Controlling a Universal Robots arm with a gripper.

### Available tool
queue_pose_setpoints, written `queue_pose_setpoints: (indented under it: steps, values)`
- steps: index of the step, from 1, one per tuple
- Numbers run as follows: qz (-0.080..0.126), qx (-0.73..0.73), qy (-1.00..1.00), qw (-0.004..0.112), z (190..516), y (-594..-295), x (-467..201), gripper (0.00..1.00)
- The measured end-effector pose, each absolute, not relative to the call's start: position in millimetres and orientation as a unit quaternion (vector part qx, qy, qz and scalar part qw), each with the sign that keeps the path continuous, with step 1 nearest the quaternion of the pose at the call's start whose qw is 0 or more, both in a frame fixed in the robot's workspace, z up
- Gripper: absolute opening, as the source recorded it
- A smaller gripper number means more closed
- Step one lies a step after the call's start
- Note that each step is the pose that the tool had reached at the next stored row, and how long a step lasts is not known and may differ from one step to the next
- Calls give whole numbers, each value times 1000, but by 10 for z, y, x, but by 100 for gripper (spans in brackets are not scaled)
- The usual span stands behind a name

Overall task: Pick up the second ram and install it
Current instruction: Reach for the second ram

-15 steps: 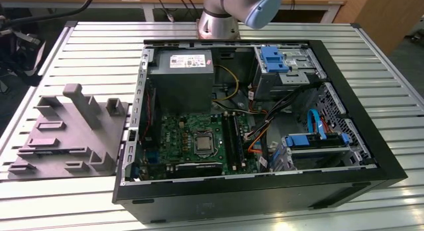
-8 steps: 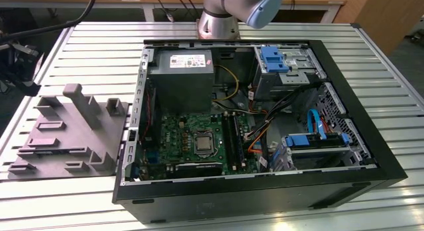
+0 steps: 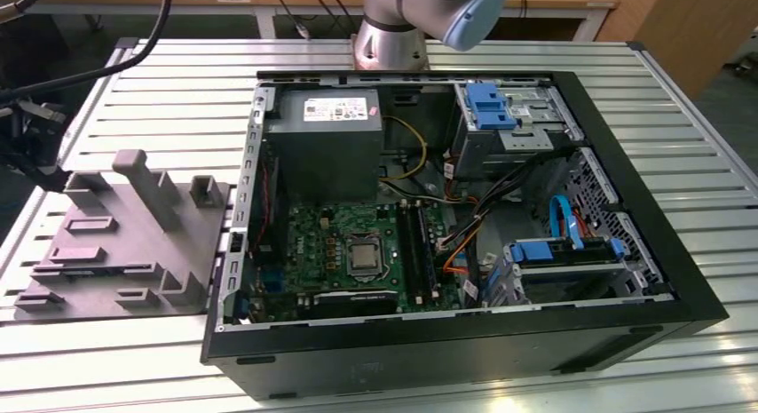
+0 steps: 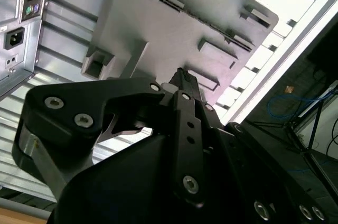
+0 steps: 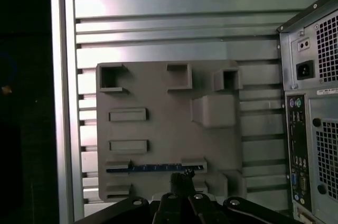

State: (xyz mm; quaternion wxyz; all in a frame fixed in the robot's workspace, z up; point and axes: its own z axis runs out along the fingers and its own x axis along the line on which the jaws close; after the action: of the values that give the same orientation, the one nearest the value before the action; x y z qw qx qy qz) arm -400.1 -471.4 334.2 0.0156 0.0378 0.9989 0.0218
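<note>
Jaws above 2nd ram (image 5: 148, 169) in holder (image 5: 158, 86)

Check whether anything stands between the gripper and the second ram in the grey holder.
Nothing visible does. In the first wrist view the gripper is close to the second ram, which sits on edge in a slot of the grey holder, and no other object lies between them.

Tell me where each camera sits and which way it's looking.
Exterior view: above the table, looking down into the computer case; arm's base shows.
First wrist view: on the arm, looking down at the gray fixture holding the second ram; gripper shows.
Second wrist view: on the arm, obliquely past the gripper at the fixture.
All share the fixture.
</note>
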Motion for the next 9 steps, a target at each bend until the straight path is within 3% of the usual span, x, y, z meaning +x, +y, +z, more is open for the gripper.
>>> queue_pose_setpoints:
  steps: [9]
  values:
    - [22, 38, 999, 16, 3233, -4891, -4001, 10]
